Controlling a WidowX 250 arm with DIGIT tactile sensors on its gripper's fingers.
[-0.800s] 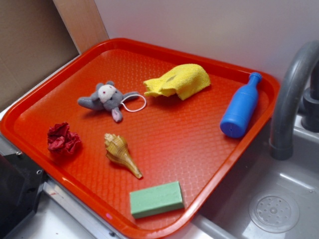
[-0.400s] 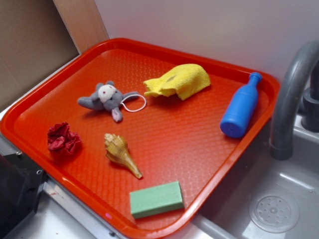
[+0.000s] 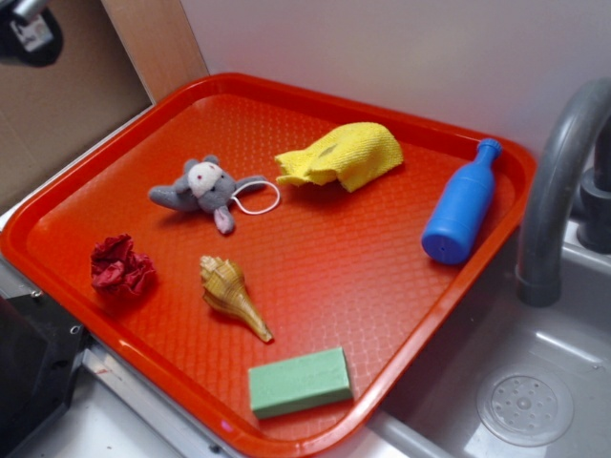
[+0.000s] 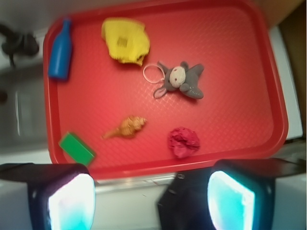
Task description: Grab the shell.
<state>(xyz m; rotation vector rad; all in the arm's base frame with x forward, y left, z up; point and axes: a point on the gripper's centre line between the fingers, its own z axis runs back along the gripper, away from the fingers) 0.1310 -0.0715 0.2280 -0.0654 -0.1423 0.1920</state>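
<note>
Our end effector hangs high above the tray's near edge, fingers spread wide with nothing between them. The shell lies loose on the tray, wide end toward 11 o'clock, tail toward 5. We risk closing on the thin tail, which would likely slip or spin out. Drifting toward 9 o'clock could snag the red wad; toward 5 o'clock sits the green sponge.
</note>
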